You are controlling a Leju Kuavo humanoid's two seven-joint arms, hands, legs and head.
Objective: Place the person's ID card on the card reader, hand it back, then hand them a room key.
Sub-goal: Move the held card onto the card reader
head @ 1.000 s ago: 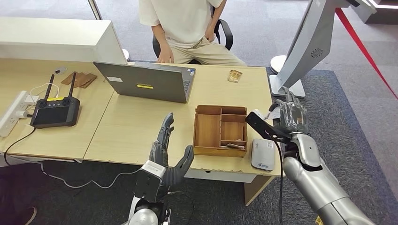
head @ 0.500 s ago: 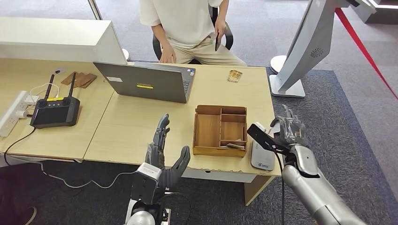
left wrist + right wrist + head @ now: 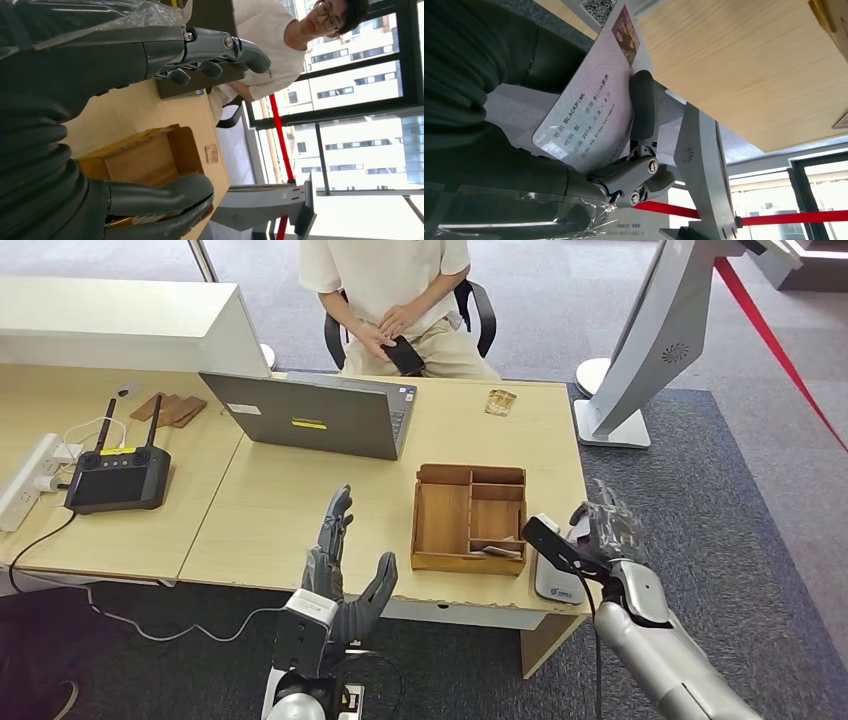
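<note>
The right hand [image 3: 607,525] hovers just off the table's [image 3: 300,500] near right corner, its fingers [image 3: 642,102] clamped on the ID card [image 3: 591,97], which shows in the right wrist view. The white card reader [image 3: 557,575] lies at that corner, just beside the wooden tray [image 3: 468,518]. The left hand [image 3: 340,570] is raised at the table's near edge, fingers apart and holding nothing.
</note>
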